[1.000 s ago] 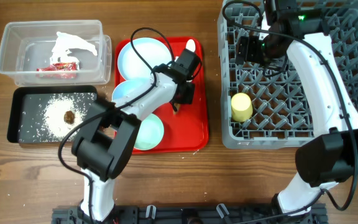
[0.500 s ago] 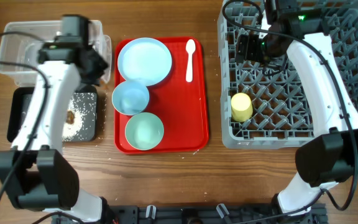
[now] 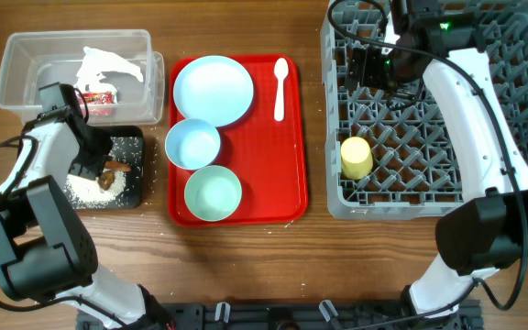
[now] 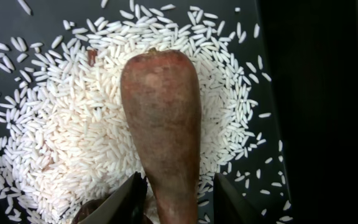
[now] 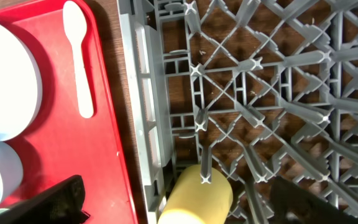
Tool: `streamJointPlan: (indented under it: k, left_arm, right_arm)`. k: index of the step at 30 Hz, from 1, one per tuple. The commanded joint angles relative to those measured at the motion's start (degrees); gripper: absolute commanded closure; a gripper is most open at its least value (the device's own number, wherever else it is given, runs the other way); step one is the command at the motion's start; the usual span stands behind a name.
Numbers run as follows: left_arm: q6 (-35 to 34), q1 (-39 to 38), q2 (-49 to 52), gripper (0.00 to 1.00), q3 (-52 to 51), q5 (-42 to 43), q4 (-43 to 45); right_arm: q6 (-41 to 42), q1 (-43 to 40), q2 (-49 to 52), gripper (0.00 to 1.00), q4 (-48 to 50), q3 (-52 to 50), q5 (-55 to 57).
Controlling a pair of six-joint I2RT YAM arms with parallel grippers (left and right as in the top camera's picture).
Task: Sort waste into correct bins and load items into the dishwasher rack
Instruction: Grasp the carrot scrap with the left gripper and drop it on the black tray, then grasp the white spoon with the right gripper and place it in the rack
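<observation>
The thin orange-brown carrot point(image 4: 160, 112) lies on the loose rice point(image 4: 55, 124) in the black tray point(image 3: 136, 147); it also shows in the overhead view point(image 3: 120, 168). My left gripper point(image 4: 180, 202) straddles its thin end, slightly open, with a gap on the right side. The brown lump point(image 4: 87, 213) sits by the left finger. My right gripper point(image 3: 369, 66) is open and empty over the left side of the grey rack point(image 3: 429, 188), above the yellow cup point(image 5: 197, 196) lying in it. The wrapper point(image 3: 99, 96) and tissue point(image 3: 108, 66) are in the clear tub point(image 3: 26, 55).
The red serving tray point(image 3: 291, 183) holds the pale blue plate point(image 3: 213, 89), the pale blue bowl point(image 3: 192, 145), the pale green bowl point(image 3: 213, 192) and the white spoon point(image 3: 280, 87). The rack's wall point(image 5: 145, 112) stands right beside the tray's edge.
My left arm swung from the red tray across the clear tub to the black tray, carrying the carrot, which now lies on the rice. The right arm has not moved.
</observation>
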Motion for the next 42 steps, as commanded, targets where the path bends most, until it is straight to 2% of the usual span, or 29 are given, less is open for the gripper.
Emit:
streamJointPlan:
  k: [1, 3, 4, 6, 9, 11, 14, 18, 23, 27, 32, 34, 35, 40, 42]
  left_arm:
    - [4.2, 0.2, -2.7, 0.59, 1.3, 1.2, 0.1]
    - [8.2, -0.1, -6.1, 0.51, 2.8, 2.1, -0.9]
    - [11.1, -0.2, -8.0, 0.49, 3.1, 4.3, -0.9]
    - [17.2, -2.4, -13.6, 0.47, 3.5, 7.7, -1.0]
    - [23.8, -10.1, -20.9, 0.37, 3.5, 7.0, -1.1]
    - [24.4, -15.8, -23.9, 0.27, 3.5, 4.9, -0.5]
    - [24.4, -20.1, -24.7, 0.26, 3.5, 2.5, 0.1]
    - [24.4, -20.5, -24.7, 0.18, 3.5, 2.2, 1.0]
    - [24.1, -20.5, -24.7, 0.14, 3.5, 4.4, 0.4]
    - [24.2, -20.5, -24.7, 0.04, 3.5, 4.4, 0.4]
    - [24.2, -20.5, -24.7, 0.04, 3.5, 4.4, 0.4]
    - [24.2, -20.5, -24.7, 0.04, 3.5, 4.4, 0.4]
    - [24.2, -20.5, -24.7, 0.03, 3.5, 4.4, 0.4]
    - [24.2, -20.5, -24.7, 0.02, 3.5, 4.4, 0.4]
    - [24.2, -20.5, -24.7, 0.01, 3.5, 4.4, 0.4]
  right_arm:
    - [0.0, 0.0, -1.1, 0.01, 0.1, 1.0, -0.5]
    - [-0.7, 0.3, -1.1, 0.0, 2.1, 1.0, -4.0]
    - [-3.3, 1.0, -1.1, 0.01, 4.4, 1.0, -7.3]
    - [-3.6, 4.7, -1.1, 0.03, 11.0, 1.0, -7.8]
    - [3.0, 11.7, -0.2, 0.07, 20.1, 1.0, -1.6]
    - [5.5, 15.3, 2.9, 0.11, 25.4, 1.0, 1.1]
    - [7.9, 17.0, 10.1, 0.16, 30.0, 1.1, 2.8]
    - [12.0, 17.2, 19.3, 0.27, 31.7, 1.2, 7.8]
    - [11.9, 17.2, 27.1, 0.27, 35.5, 1.2, 7.8]
    - [11.3, 18.0, 30.3, 0.34, 38.0, 1.0, 7.0]
    - [14.1, 18.1, 33.1, 0.53, 38.1, 1.0, 5.1]
    - [15.0, 18.1, 33.1, 0.71, 37.4, 1.0, 4.8]
    - [15.1, 18.1, 33.1, 0.77, 37.1, 1.0, 4.8]
    - [15.1, 18.1, 33.1, 0.94, 36.5, 1.1, 4.8]
    - [15.0, 18.0, 32.8, 0.96, 36.1, 1.6, 3.7]
